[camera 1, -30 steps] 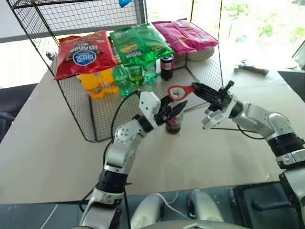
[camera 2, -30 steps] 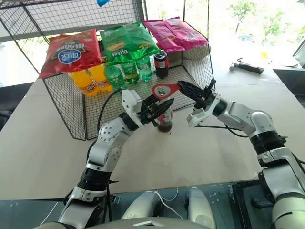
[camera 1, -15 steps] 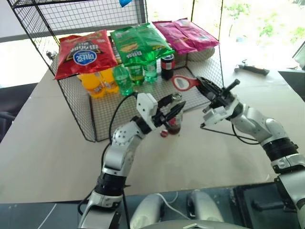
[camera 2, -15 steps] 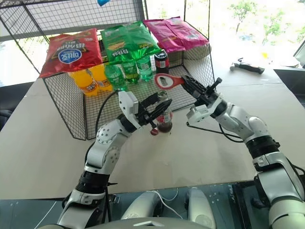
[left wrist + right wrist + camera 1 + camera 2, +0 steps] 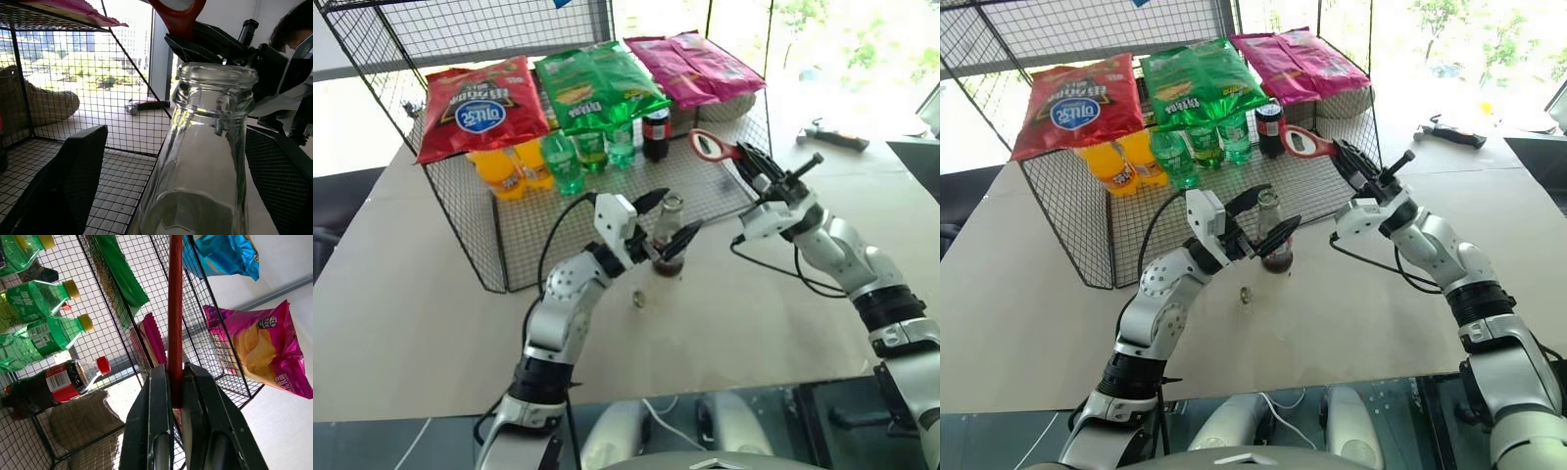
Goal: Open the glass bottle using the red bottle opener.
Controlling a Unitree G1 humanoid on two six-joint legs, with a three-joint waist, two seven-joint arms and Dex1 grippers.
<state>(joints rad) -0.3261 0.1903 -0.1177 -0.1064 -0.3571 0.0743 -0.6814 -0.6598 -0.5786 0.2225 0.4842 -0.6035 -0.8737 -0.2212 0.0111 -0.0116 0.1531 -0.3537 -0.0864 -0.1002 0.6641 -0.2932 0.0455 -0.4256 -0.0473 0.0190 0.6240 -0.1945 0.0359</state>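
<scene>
1. Two arms reach forward in the left eye view. The left tool (image 5: 664,217) has its black fingers spread on either side of the glass bottle (image 5: 670,238), which stands upright on the tabletop (image 5: 411,294) just in front of the wire cage (image 5: 470,211). The right tool (image 5: 751,162) is raised, tilted up and toward the cage, pinching the red bottle opener (image 5: 715,147) by its handle, ring head uppermost.
2. From the right eye view, a small round bottle cap (image 5: 1246,293) lies on the bare tabletop near the bottle's base, with open beige surface around it. A grey hammer-like tool (image 5: 1449,134) lies far off by the right edge.
3. Left wrist view: the clear glass neck (image 5: 210,147) has an open, ridged mouth; mesh-textured finger pads (image 5: 68,186) stand apart from it on both sides.
4. Right wrist view: both fingers (image 5: 159,431) are pressed together on the opener's thin red handle (image 5: 174,308). Beyond it are green plastic bottles (image 5: 39,335), a cola bottle (image 5: 54,387) and glossy crisp bags (image 5: 264,352).
</scene>
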